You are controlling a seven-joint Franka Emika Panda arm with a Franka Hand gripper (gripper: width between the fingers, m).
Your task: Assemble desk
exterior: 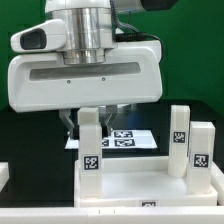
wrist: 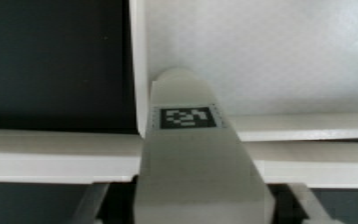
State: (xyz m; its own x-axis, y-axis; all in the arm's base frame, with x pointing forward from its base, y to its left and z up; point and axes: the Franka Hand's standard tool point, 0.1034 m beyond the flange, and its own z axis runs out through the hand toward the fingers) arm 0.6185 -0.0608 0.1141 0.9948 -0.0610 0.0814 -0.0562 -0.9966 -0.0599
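The white tabletop panel [exterior: 140, 185] lies flat at the front. Two white legs with square tags stand on its right side, one [exterior: 178, 133] behind the other [exterior: 200, 150]. A third leg [exterior: 90, 142] stands upright at the panel's left front corner. My gripper [exterior: 90, 120] is directly above it and shut on its top. In the wrist view the leg [wrist: 197, 150] fills the middle between my fingers [wrist: 105, 200], its tag facing the camera. The panel [wrist: 247, 50] lies beyond it. I cannot tell how the leg's lower end meets the panel.
The marker board [exterior: 125, 140] lies on the dark table behind the panel, between the held leg and the right legs. A white piece [exterior: 3, 175] shows at the exterior view's left edge. A green wall stands behind.
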